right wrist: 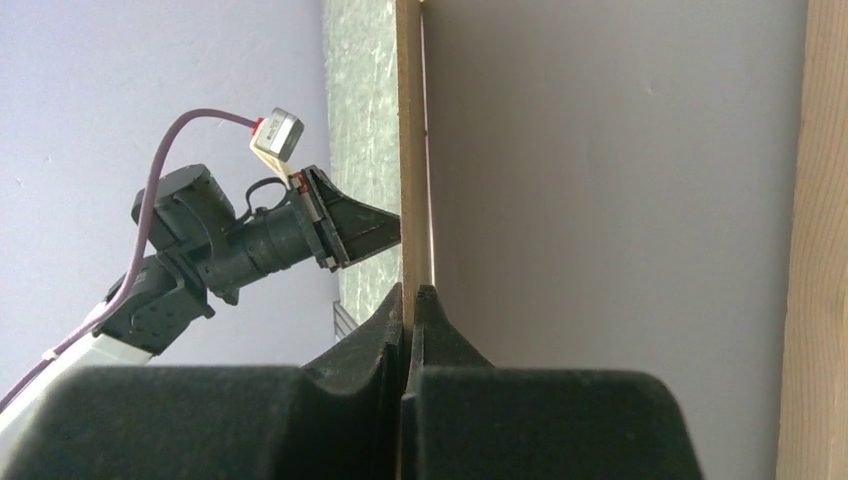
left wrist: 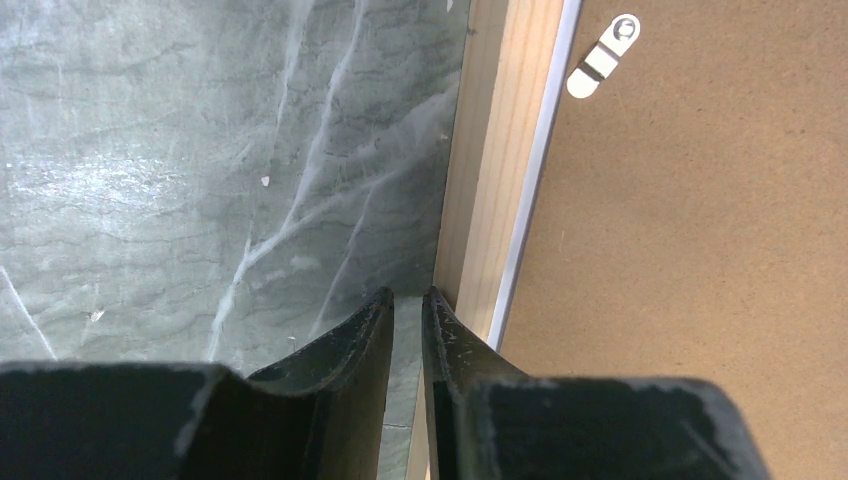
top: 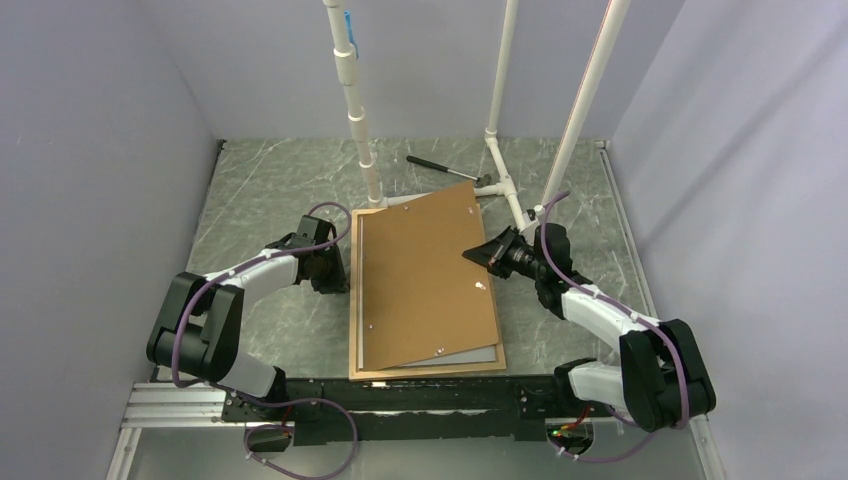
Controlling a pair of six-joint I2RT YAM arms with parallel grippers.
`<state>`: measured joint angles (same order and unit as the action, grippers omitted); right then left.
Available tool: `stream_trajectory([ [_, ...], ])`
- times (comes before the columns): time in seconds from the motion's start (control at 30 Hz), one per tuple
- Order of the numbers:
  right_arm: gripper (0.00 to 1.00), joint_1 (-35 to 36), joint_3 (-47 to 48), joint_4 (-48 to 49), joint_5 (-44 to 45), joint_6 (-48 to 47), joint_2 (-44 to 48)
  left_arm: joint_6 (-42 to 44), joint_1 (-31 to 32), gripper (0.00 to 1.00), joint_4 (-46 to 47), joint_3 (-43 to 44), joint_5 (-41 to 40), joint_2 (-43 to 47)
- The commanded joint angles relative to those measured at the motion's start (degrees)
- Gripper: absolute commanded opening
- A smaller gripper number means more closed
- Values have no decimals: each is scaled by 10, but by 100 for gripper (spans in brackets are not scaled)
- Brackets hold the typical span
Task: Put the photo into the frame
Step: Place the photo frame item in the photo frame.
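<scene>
The light-wood frame (top: 428, 372) lies flat on the table with the photo (top: 440, 357) in it, plain pale back up, showing as a grey strip. The brown backing board (top: 425, 270) lies skewed over both, its right side raised. My right gripper (top: 478, 256) is shut on the board's right edge (right wrist: 410, 180); beneath it are the photo's back (right wrist: 620, 180) and the frame's border (right wrist: 825, 240). My left gripper (top: 340, 272) sits at the frame's left border (left wrist: 495, 170), its fingers (left wrist: 375, 320) nearly together and holding nothing. A metal clip (left wrist: 603, 57) sits on the board (left wrist: 700, 230).
A hammer (top: 445, 168) lies at the back of the marbled table. White pipe uprights (top: 365, 130) and their foot (top: 505, 190) stand just behind the frame. Grey walls close in left, right and back. The left arm (right wrist: 250, 240) shows in the right wrist view.
</scene>
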<state>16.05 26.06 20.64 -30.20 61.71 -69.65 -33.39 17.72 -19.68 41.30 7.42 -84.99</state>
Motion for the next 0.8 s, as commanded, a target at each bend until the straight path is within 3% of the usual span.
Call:
stream_trajectory([
  [0.0,0,2,-8,53,-4,17,-13,14,9,25,-21,-18,-23,-37],
  [0.53,0,31,-45,87,12,17,-60,9,27,27,-21,-2,-23,-44],
  [0.77,0,32,-32,34,25,-23,-70,7,31,28,-24,0,-26,-47],
])
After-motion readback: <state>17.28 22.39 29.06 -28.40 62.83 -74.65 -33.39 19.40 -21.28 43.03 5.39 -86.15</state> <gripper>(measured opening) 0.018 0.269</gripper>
